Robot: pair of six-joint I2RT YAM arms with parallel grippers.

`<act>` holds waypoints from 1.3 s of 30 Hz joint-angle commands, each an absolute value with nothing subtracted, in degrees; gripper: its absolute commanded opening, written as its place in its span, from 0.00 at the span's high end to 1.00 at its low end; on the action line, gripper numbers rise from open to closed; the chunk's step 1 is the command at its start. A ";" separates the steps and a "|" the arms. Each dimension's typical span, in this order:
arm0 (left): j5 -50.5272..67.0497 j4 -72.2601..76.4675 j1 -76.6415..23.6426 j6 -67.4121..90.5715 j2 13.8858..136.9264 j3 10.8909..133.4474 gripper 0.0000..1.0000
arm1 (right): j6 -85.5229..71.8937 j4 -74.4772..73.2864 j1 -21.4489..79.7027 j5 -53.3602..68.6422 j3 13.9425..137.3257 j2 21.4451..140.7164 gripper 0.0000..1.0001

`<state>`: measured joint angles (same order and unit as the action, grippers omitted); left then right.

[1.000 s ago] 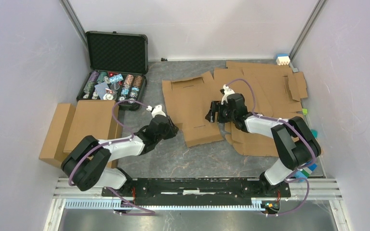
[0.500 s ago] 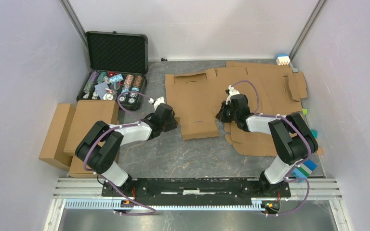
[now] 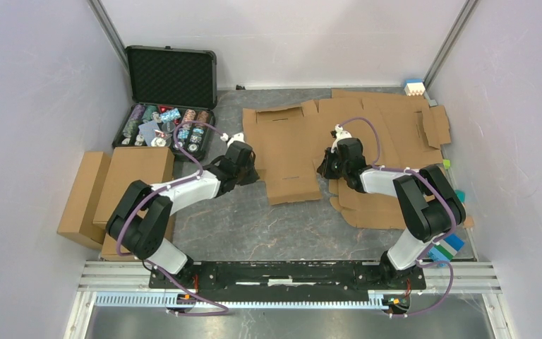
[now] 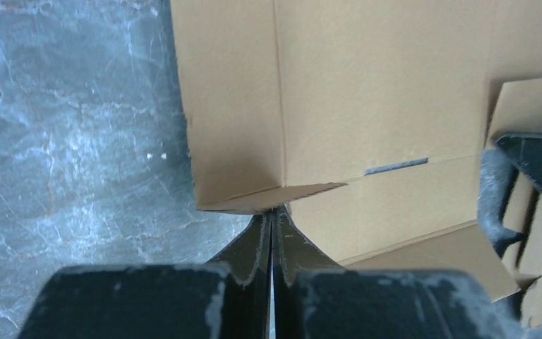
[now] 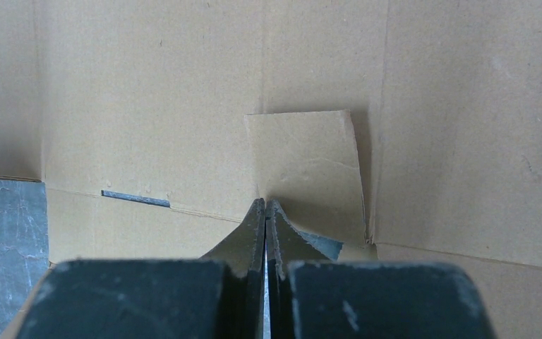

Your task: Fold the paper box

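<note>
From above, the paper box lies flat and unfolded on the grey marbled tabletop, between the two grippers. The left gripper meets its left edge and the right gripper meets its right edge. Pale lilac walls close in the tabletop on three sides. Past the right gripper, more flat cardboard sheets overlap one another, and the paper box's right side lies close against them. Beyond the left gripper, an open black case holds rows of poker chips. Outward from that arm, folded cardboard boxes are stacked.

In the left wrist view, the left gripper has its jaws pressed together on the near edge of the paper box. That corner is lifted off the tabletop. A narrow slit in the sheet lies ahead and to the right of the fingertips. A dark part of the other arm shows at the right border.

In the right wrist view, the right gripper is fully closed, its tips touching the lower edge of a small raised flap of the paper box. Whether cardboard is pinched between them cannot be told. A slit lies to the left of the tips, and bare tabletop shows at the lower left.
</note>
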<state>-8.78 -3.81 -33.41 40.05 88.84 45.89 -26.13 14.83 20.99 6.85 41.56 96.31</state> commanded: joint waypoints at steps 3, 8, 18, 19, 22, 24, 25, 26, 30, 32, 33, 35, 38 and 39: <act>-6.40 -2.60 -31.87 37.10 91.17 50.10 0.98 | -25.40 11.95 20.57 4.60 41.66 97.28 1.00; -8.53 -2.09 -31.76 37.00 96.84 52.86 0.98 | -25.44 11.95 20.49 4.60 41.73 97.30 1.00; -9.23 -5.58 -31.64 36.39 102.23 53.69 0.98 | -24.48 14.32 19.27 7.17 40.30 95.29 1.00; -8.75 -5.30 -31.57 36.00 102.06 53.41 0.98 | -24.32 14.81 19.10 8.13 40.39 95.11 1.00; -7.84 -5.33 -31.56 34.34 101.38 53.51 0.98 | -24.83 16.71 18.10 13.59 41.21 95.31 1.00; -6.98 -4.96 -31.55 33.57 100.48 53.46 0.98 | -26.01 17.43 17.42 16.46 42.37 95.52 1.00; -6.66 -4.65 -31.60 33.42 100.03 53.19 0.98 | -26.57 17.44 17.10 17.13 42.82 95.58 1.00; -6.07 -4.20 -31.59 33.37 99.68 52.97 0.98 | -27.46 17.79 16.61 18.06 43.31 95.54 1.00; -5.20 -3.69 -31.55 32.92 98.92 52.65 0.98 | -28.61 17.49 14.16 20.12 44.81 97.28 1.00; -5.36 -3.33 -31.55 32.81 99.01 52.41 0.98 | -29.56 18.83 12.60 20.97 43.88 98.91 1.00; -5.24 -3.18 -31.55 32.82 99.18 52.30 0.98 | -30.72 20.53 11.73 22.20 43.01 100.16 1.00; -4.78 -3.08 -31.58 32.81 99.53 52.42 0.98 | -32.63 23.21 10.42 24.83 42.23 103.03 1.00; -4.51 -3.14 -31.56 32.64 99.63 52.58 0.98 | -31.05 19.79 10.19 23.00 43.40 106.48 1.00; -4.49 -3.16 -31.56 32.49 99.48 52.52 0.98 | -30.26 19.11 10.20 22.17 43.37 107.11 1.00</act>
